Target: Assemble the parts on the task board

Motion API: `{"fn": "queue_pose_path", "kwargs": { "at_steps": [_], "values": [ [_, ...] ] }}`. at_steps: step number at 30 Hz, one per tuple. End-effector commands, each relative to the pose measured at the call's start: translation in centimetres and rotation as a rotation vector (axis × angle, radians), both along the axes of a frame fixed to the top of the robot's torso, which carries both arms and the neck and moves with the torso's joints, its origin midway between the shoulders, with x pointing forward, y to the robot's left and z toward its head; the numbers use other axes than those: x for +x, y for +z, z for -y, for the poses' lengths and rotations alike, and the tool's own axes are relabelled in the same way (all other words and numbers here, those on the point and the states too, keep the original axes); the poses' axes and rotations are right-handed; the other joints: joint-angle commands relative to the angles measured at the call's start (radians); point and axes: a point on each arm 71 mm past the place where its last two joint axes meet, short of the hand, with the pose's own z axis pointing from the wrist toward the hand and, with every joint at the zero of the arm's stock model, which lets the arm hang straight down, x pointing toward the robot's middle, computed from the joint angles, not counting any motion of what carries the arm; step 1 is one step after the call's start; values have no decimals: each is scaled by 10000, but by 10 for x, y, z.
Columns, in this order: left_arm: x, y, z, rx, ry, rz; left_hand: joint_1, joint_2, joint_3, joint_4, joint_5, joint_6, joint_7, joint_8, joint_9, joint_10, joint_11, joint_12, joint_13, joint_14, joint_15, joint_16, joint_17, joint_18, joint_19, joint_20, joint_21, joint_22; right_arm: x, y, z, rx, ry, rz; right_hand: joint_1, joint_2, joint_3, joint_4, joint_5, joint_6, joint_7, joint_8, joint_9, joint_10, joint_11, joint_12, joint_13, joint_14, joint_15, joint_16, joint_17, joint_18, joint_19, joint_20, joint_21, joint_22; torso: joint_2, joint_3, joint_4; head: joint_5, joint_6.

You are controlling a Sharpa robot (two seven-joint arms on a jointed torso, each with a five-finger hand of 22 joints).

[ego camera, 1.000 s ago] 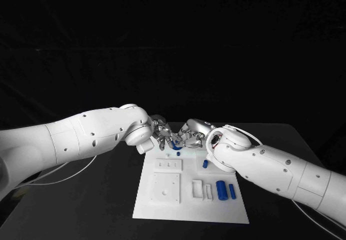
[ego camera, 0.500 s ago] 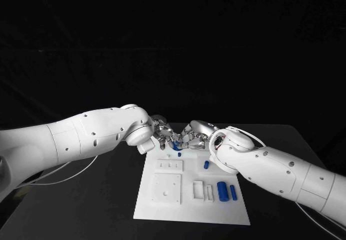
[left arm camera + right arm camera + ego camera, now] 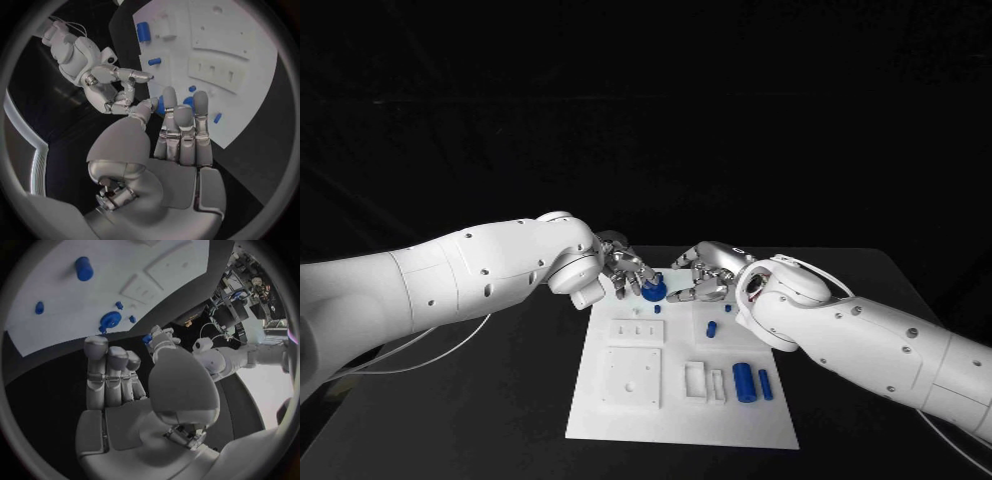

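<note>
Head view: my left hand (image 3: 623,272) sits at the far end of the task board (image 3: 682,425), fingers closed around a small blue piece at their tips, above a round blue part (image 3: 652,291). My right hand (image 3: 708,274) is just beside it, fingers loosely curled, nothing in them that I can make out. Nearer me than both hands, a small blue peg (image 3: 711,327) lies on the board, and two blue cylinders (image 3: 751,382) lie side by side near the board's right edge.

Left wrist view: the fingers (image 3: 181,135) stand close together and straight, with blue showing just past their tips. I cannot tell from here how firm the hold is. The right hand (image 3: 115,87) is drawing away, one finger extended toward the part.

Right wrist view: the fingers (image 3: 109,372) are narrow and bunched, holding nothing. The round blue part (image 3: 110,319) sits beyond their tips on the board's edge, with small blue bits next to it.

My judgement: I am holding a small blue piece above the round part. I would keep it square to the board, press straight down, and use the right hand only to steady it.
</note>
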Motion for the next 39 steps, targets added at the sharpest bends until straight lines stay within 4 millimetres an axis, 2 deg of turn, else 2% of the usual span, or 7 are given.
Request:
{"fn": "queue_pose_path", "kwargs": {
  "at_steps": [1, 6, 10, 14, 22, 32, 39],
  "values": [
    [0, 1, -3, 178, 47, 271, -77, -13, 396, -471, 53, 1174, -1062, 30, 1232, 399, -66, 61, 11, 118, -32, -41, 30, -119, 44, -55, 60, 14, -2, 4, 15, 252, 71, -188, 109, 28, -18, 16, 32, -13, 6, -40, -12, -88, -6, -74, -41, -90, 6, -42, -25, 151, 421, 81, -112, 664, -7, -5, -31, 42, -14],
    [1, 0, -9, 515, 350, 578, -110, -17, 367, -478, 77, 1273, -1095, 27, 1229, 419, -95, 174, 44, 211, -62, -32, 120, -115, 104, -78, 82, 25, -1, 21, 56, 1066, -346, 80, 95, 175, -37, -157, 356, 384, -31, -34, 0, -82, -35, -77, -104, -101, -10, -93, -97, 158, 423, 74, -242, 650, -13, -20, -126, 113, -88],
    [1, -3, -12, 735, 561, 815, -122, -52, 351, -495, 166, 1317, -1105, 27, 1237, 425, -90, 240, 53, 228, -59, -40, 188, -129, 83, -76, 72, 26, 1, 39, 86, 2226, -635, 618, 98, 606, -12, -834, 1537, 1059, -109, -16, 20, -182, -142, -765, -854, -59, -79, -636, -569, 172, 438, 17, -1006, 368, -38, -20, -168, 149, -105],
    [-2, -11, -14, 964, 676, 970, -132, -74, 336, -493, 172, 1366, -1117, 23, 1202, 436, -98, 304, 55, 262, -64, -50, 252, -125, 87, -78, 82, 38, 6, 57, 112, 3526, -1000, 1065, -41, 927, 12, -1005, 2218, 1746, -155, 23, 54, -784, -197, -2292, -2373, -335, -92, -1614, -1213, 278, 115, 33, -3678, -634, -72, 31, -219, 164, -210],
    [-10, -31, -14, 1168, 877, 1511, -95, -262, 216, -533, 397, 1772, -1225, 8, 1027, 472, -177, 957, 204, 708, -165, 49, 793, -82, 495, -127, -29, 10, 14, 68, 135, 4662, -1378, 1249, 14, 962, 405, -1511, 2349, 1453, -60, 10, 42, -1172, -63, -3778, -4764, -861, 116, -3612, -2715, -21, -181, 216, -5597, -3032, -85, 66, -248, 182, -406],
    [-23, -53, -18, 1739, 773, 1850, -150, -340, 209, -608, 719, 2043, -1294, 36, 913, 497, -229, 1398, 250, 1058, -226, 70, 1702, -108, 1003, -184, -651, 332, 19, 72, 141, 5497, -1623, 1508, 233, 870, 1209, -1774, 2414, 1379, 179, -14, 27, -1373, 507, -7071, -9440, -2216, 872, -6125, -5254, -40, -2396, 961, -5606, -6823, -90, 62, -241, 90, -579],
    [-30, -65, -18, 2340, 314, 1483, -221, -347, 250, -680, 939, 2134, -1323, 38, 1084, 502, -241, 1616, 222, 1179, -220, 99, 2272, -76, 1120, -156, -966, 872, 22, 73, 140, 5652, -1380, 1587, -283, 409, 3633, -2096, 2310, 1381, 189, 0, 32, -1306, 919, -9663, -11195, -2785, 1475, -8243, -8244, 53, -4011, 1764, -5487, -10161, -75, 50, -241, 108, -746]
  ]
}}
